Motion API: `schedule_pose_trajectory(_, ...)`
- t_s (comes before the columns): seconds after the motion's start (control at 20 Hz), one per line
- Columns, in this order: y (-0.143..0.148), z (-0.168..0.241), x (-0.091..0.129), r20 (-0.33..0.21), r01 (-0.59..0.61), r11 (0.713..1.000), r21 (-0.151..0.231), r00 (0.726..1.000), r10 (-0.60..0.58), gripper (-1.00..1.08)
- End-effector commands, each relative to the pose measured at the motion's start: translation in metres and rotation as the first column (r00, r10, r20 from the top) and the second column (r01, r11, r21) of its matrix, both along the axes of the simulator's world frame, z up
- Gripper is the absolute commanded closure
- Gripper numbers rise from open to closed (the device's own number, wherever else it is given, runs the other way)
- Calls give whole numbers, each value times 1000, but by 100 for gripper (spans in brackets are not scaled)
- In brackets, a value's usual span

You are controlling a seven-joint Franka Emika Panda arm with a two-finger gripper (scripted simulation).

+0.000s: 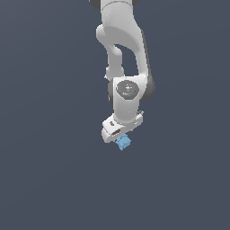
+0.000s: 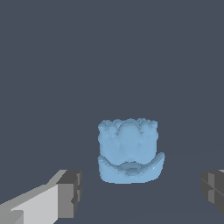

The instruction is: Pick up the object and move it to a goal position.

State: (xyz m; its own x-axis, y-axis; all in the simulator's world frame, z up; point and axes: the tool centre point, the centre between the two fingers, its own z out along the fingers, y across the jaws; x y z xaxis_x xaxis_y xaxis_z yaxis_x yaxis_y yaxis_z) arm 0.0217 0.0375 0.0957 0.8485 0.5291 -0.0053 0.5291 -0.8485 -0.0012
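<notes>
The object (image 2: 129, 151) is a small light-blue lumpy block lying on the dark grey floor. In the exterior view the object (image 1: 123, 143) peeks out just below the white hand. My gripper (image 2: 140, 194) is open, with its dark finger pads (image 2: 70, 192) spread wide on either side of the object and nothing between them touching it. In the exterior view the gripper (image 1: 120, 138) hangs directly over the object, its fingertips mostly hidden behind the hand.
The white arm (image 1: 123, 49) comes down from the top of the exterior view. Plain dark grey ground (image 1: 45, 179) surrounds the object on all sides.
</notes>
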Motion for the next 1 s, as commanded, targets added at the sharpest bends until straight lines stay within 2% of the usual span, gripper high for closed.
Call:
schedule_pose_trajectory(0.0,3,-3,2,3,-31,1000,1,1000,31,-92)
schedule_pose_trajectory(0.45,4,-9,2,4,-47,999,2,999,47,-92)
schedule_pose_trajectory(0.95,4,-53,1,5,-52,999,2,999,52,-92)
